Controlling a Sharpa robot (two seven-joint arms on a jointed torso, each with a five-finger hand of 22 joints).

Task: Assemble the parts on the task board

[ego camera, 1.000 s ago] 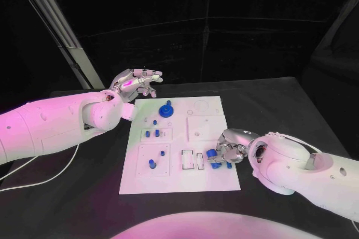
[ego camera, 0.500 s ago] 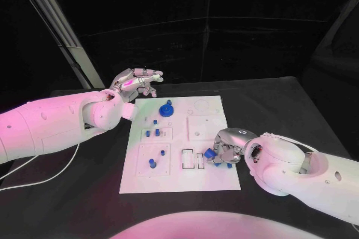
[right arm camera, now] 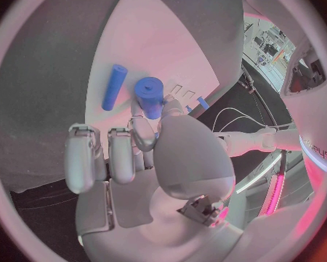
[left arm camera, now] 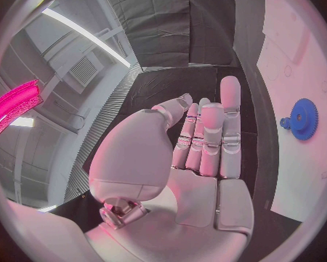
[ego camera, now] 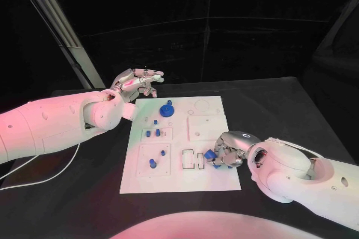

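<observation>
On the task board, the right hand pinches a blue cylinder at the board's right edge, with a blue rod lying just beside it. The left hand hovers beyond the board's far left corner, fingers straight and close together, holding nothing; the blue gear sits on the board nearby.

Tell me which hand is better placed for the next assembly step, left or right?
Probably the right hand: it is over the task board's near right edge and pinches a blue part. The left hand hovers beyond the board's far left corner, holding nothing.
</observation>
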